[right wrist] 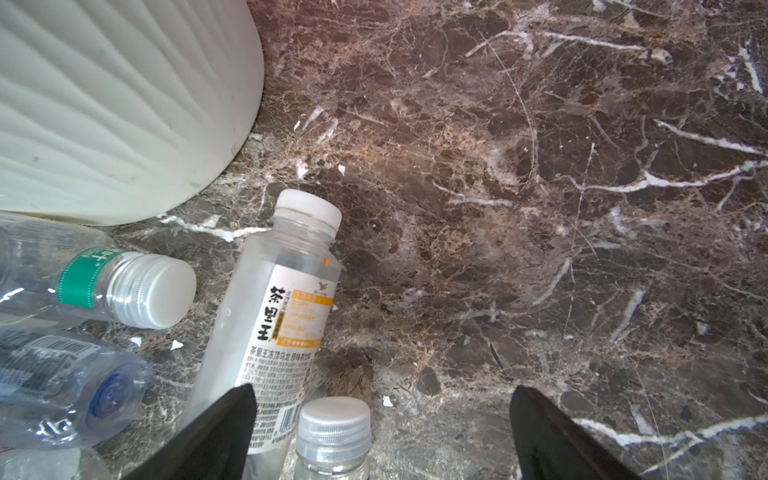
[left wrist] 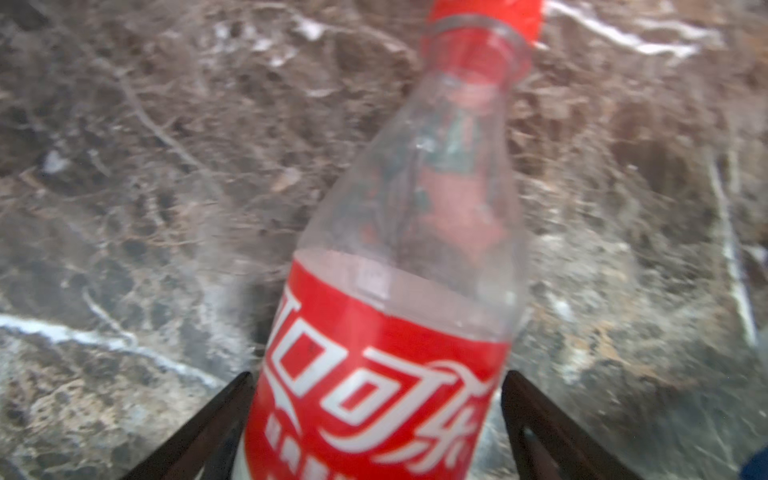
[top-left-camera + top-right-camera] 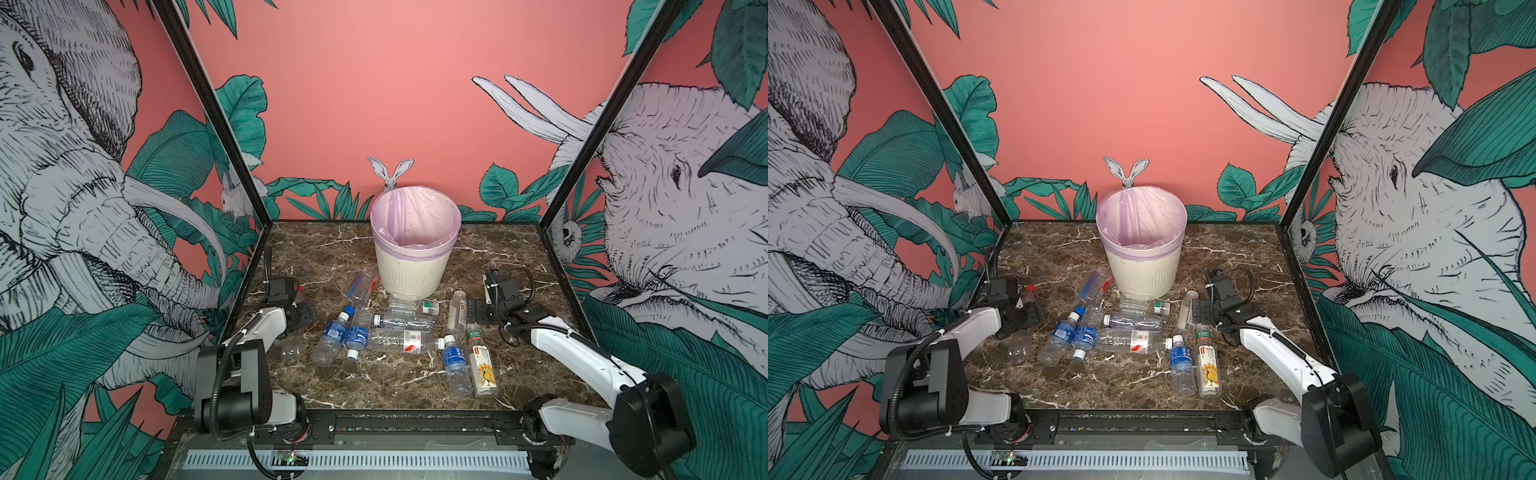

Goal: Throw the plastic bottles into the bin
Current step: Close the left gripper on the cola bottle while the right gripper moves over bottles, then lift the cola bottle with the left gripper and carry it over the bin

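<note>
Grasp step: the left gripper (image 2: 379, 374) straddles a clear, red-labelled plastic bottle (image 2: 415, 208) left of the cream ribbed, lilac-lined bin (image 3: 411, 270); clamping cannot be told. The right gripper (image 1: 383, 388) holds its jaws wide, empty. Next: likely firm closure, then lift above the bin.

Pink walls (image 3: 374, 83), elephant-and-leaf mural (image 3: 62, 187); dark brown marble tabletop (image 3: 395, 382); black frame posts (image 3: 214, 116).

Clear plastic bottles (image 3: 399, 341) flat before the upright, lilac-lined bin (image 3: 411, 270)
</note>
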`<state>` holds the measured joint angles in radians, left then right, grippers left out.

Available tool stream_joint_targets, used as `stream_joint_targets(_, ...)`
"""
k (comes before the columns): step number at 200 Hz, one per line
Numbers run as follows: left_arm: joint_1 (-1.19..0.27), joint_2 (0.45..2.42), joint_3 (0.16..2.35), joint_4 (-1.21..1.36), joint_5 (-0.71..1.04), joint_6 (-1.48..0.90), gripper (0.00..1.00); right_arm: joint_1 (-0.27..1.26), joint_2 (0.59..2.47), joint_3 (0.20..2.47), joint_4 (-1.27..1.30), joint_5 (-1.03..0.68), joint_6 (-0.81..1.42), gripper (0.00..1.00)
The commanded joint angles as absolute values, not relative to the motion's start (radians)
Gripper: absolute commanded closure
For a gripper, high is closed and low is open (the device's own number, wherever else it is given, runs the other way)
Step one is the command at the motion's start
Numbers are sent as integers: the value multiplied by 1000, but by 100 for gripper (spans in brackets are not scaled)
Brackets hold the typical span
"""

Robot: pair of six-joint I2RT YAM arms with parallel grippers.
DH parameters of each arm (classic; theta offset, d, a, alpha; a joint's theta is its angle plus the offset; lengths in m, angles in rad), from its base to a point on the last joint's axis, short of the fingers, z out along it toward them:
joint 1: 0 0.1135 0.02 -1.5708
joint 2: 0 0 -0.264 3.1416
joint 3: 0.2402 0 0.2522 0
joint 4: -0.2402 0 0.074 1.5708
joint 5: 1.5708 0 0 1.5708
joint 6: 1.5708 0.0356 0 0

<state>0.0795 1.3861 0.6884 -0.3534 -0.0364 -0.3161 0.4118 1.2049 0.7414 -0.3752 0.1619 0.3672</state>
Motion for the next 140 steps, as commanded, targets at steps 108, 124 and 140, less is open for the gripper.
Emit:
stream_joint_targets(108,38,1450,747,-419,-25,-247,48,416,1184,741,-365,166,376,6)
stream_joint_targets(124,35,1424,749,-429,-39,-240,53,416,1181,739,-365,164,376,6)
stream_joint_targets(140,26,1354,743,-423,-65,-239,57,414,1179,738,-363,163,374,6)
